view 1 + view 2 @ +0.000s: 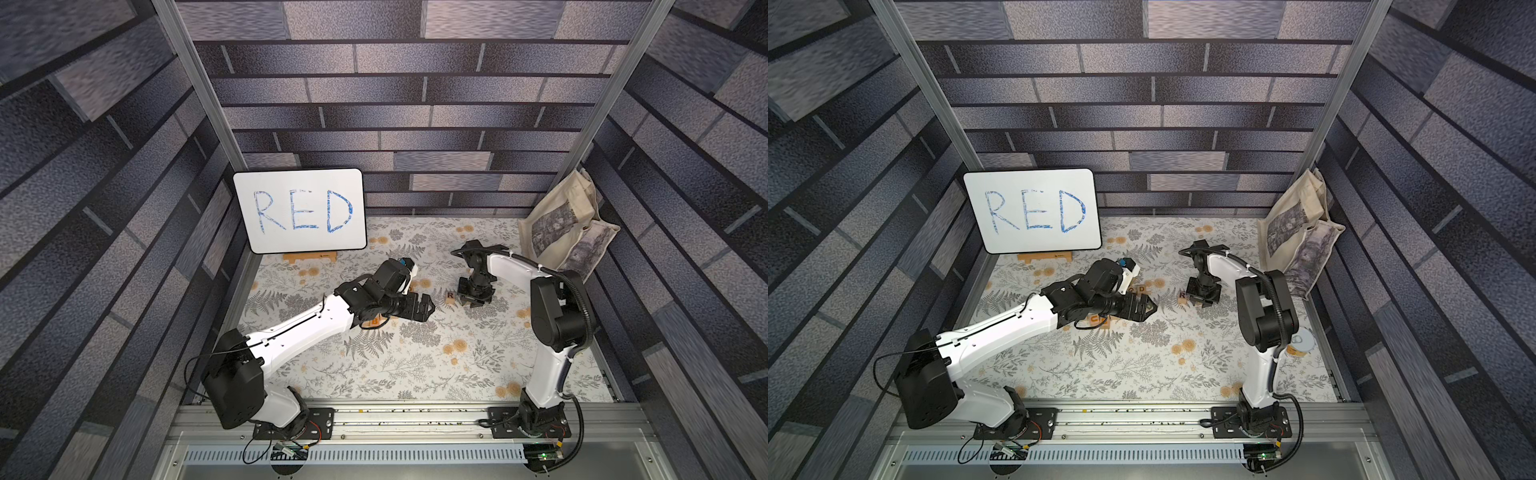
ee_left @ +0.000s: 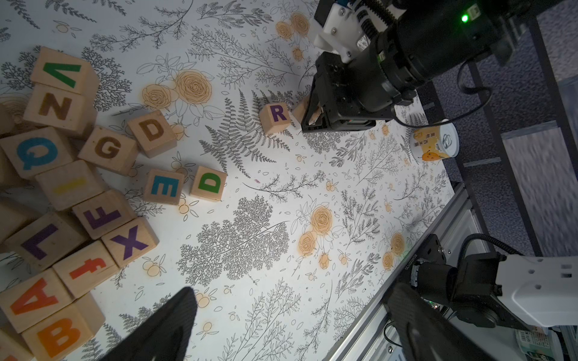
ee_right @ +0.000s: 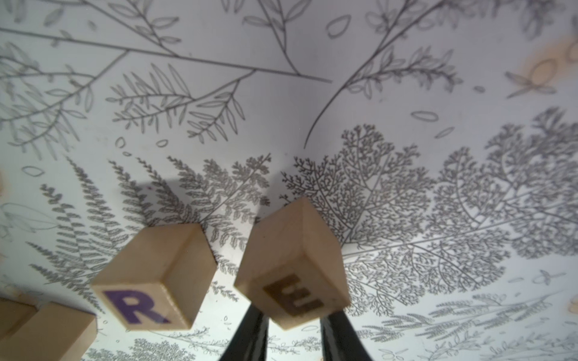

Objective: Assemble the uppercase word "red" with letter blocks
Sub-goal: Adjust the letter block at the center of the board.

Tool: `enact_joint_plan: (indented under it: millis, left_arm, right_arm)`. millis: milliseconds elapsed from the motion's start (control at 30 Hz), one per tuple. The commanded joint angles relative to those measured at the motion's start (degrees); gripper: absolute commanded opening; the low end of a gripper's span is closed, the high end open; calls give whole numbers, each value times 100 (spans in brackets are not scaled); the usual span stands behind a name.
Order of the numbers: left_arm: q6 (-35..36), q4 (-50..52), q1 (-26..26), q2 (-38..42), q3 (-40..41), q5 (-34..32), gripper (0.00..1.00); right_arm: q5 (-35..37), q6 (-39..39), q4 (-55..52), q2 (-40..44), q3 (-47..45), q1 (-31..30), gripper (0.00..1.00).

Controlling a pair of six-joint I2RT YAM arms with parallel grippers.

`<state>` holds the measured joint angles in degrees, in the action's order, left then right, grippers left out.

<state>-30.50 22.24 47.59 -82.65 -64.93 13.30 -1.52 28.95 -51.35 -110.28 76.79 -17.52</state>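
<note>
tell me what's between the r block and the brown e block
Only bare floral mat between R block and E block, per the right wrist view.

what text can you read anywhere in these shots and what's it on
"RED": white board, blue handwriting
"R": purple R block
"E": brown E block, at the right gripper's fingers
"E": teal E block
"D": green D block
"V", "N", "Q", "G", "D", "I", "F", "L", "X", "f", "A", "B": one each on the pile of blocks
can label: too small to read
wooden stand print: too small to read
</note>
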Motion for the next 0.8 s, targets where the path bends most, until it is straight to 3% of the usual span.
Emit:
enact_joint_plan:
  millis: [0, 333, 767]
  left_arm:
    - [-87, -7, 7, 57, 37, -24, 100]
    - [-148, -82, 20, 64, 103, -20, 100]
    - [-167, -114, 14, 65, 133, -24, 100]
  right_arm:
    - [109, 0, -200, -50, 13, -50, 28]
    - [-464, 128, 16, 44, 52, -54, 30]
    - [-671, -92, 116, 147, 64, -50, 28]
